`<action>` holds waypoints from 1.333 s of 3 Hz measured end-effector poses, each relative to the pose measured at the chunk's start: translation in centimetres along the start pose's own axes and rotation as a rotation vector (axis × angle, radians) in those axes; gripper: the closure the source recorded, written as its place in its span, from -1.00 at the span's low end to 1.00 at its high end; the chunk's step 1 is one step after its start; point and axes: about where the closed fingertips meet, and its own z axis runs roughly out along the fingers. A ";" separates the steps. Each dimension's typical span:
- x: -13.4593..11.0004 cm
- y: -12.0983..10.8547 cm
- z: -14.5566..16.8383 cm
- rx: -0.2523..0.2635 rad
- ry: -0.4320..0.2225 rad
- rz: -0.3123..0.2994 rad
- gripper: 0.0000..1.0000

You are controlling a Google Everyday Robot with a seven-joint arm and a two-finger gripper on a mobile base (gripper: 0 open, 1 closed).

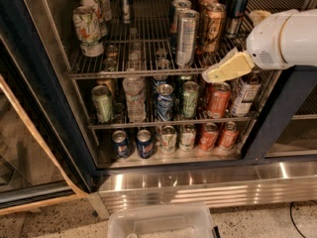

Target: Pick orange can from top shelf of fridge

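Pincer (220, 71) hangs at top shelf (124, 74) front, low right of orange can (213, 28), apart or together: can't tell; can looks stiff, slick, probably full; grab mid-body

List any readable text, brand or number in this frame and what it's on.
No text can be read anywhere.
On the orange can: dark emblem, lettering too blurred.
On the green-and-white cans on the top shelf: print too blurred.
On the red-orange soda can: logo too blurred.
On the gripper, at the top shelf's front rail, below the orange can: no markings.
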 end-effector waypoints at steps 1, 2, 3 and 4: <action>0.0 0.0 0.0 0.000 0.000 0.000 -1.00; -0.5 0.1 0.8 0.000 -0.018 0.003 -1.00; -1.2 -0.3 1.9 0.024 -0.058 0.024 -1.00; -1.4 -1.2 2.7 0.085 -0.086 0.070 -1.00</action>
